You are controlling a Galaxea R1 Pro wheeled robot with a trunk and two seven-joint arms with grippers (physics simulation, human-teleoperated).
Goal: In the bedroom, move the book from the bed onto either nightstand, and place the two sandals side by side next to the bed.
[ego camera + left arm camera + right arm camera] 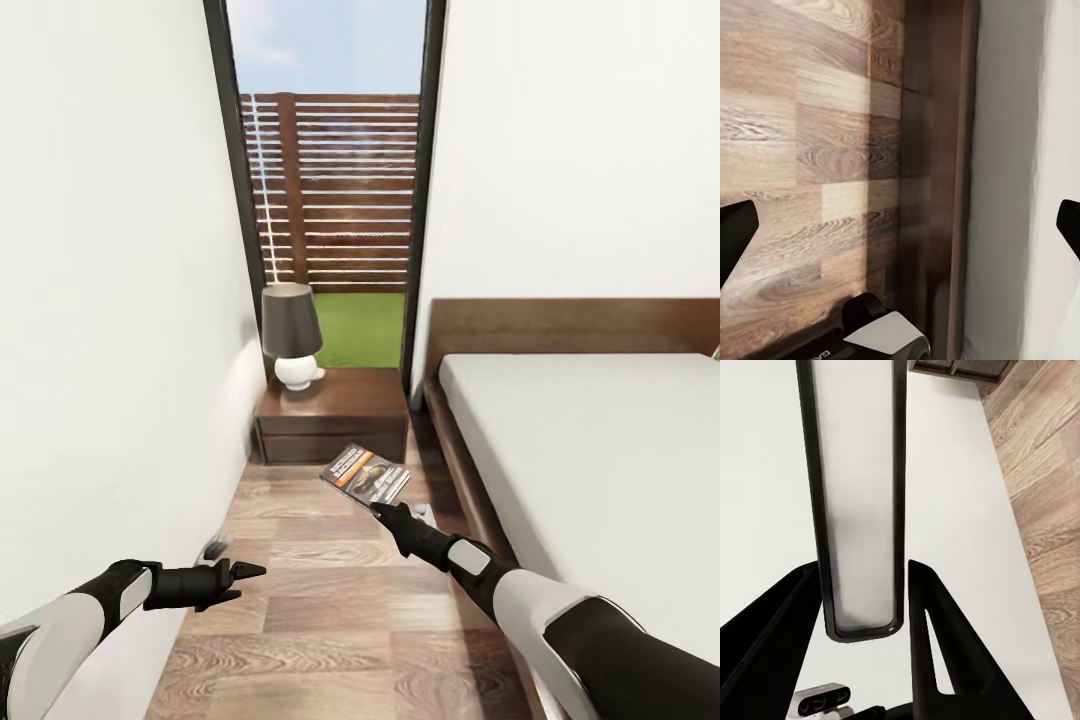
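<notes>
My right gripper (385,510) is shut on the book (366,473), a thin paperback with an orange band, and holds it in the air over the wooden floor, just short of the nightstand (340,400). In the right wrist view the book's pale edge (859,510) runs between the two black fingers (945,645). The bed (580,440), with its off-white mattress and dark frame, lies to the right. Low by the left wall, my left gripper (240,572) is open and empty; its fingertips (735,232) sit far apart. The sandals are out of view.
A lamp (291,335) with a dark shade and white base occupies the nightstand's left rear part. A tall glass pane (330,180) stands behind it. The white wall (110,300) and the bed frame (945,150) bound a narrow floor aisle (320,600).
</notes>
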